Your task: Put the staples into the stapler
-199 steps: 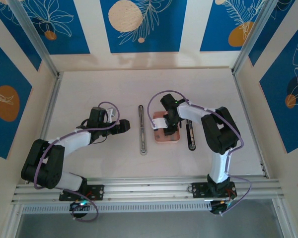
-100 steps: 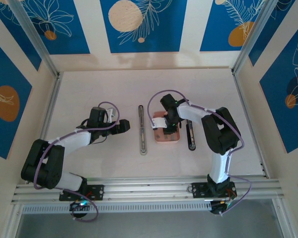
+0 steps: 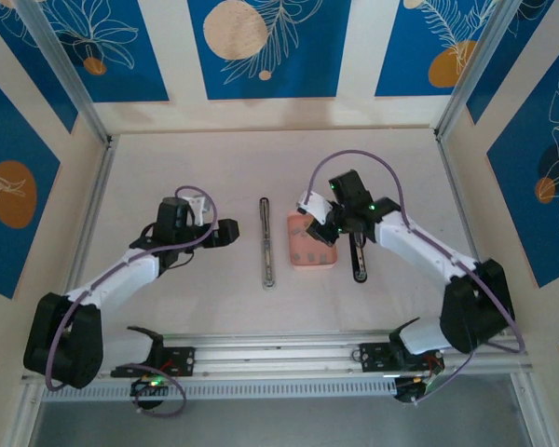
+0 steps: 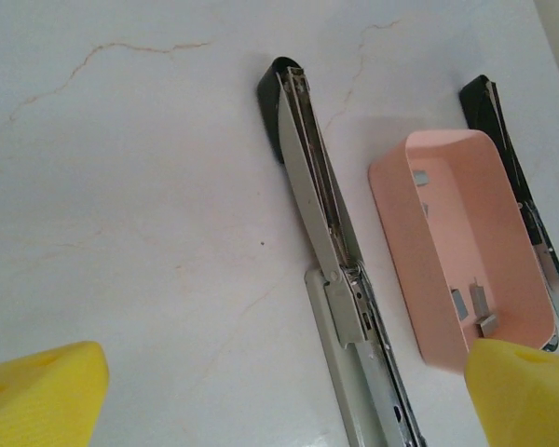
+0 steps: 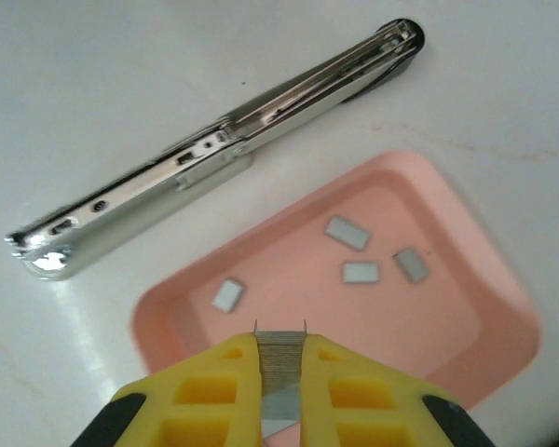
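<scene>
Staples (image 5: 347,233): small grey rectangular strips

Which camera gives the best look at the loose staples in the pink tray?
The right wrist view: it looks down into the tray, where four staples lie apart on the floor. The left wrist view sees a few at a slant, near the tray's ends. In the top view they are tiny specks.

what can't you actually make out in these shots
- Top view: tiny dark grey staple strips in the shallow pink tray, too small to count.
- Right wrist view: held staple strip's lower end, hidden between the right tool's yellow fingers.
- Left wrist view: slim silver-grey stapler rail's near end, cut off by the bottom edge.
</scene>
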You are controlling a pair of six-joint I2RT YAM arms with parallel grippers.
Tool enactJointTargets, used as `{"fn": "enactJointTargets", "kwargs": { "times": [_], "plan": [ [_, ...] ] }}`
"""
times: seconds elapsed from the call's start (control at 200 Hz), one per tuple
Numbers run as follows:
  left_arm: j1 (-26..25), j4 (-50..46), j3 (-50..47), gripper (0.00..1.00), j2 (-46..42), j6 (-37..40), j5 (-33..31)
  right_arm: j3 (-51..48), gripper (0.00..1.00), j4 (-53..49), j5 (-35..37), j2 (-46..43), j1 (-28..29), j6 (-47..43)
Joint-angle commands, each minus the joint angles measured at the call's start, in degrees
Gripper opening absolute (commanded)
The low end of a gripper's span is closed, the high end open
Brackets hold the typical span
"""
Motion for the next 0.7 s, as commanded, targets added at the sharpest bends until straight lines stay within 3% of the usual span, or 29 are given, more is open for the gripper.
{"fn": "enactJointTargets", "kwargs": {
  "times": [0.0, 0.24, 0.695],
  "plan": [
    [-0.37, -1.52, 0.29, 0.98, -2.12, 1.19, -0.92, -4.10, 0.14, 1.92, 2.43, -4.65, 2.59, 18.27],
    [-1.82, 0.34, -3.19, 0.97, -4.83, -0.36, -1.38, -7.03, 0.12, 0.01, 12.79, -8.55, 9.32, 39.75],
    [-2.09, 2.76, -8.19, 0.97, -8.73, 0.21, -2.92, -5.34, 0.12, 3.71, 24.59, -0.60, 22.64, 59.56]
  ]
}}
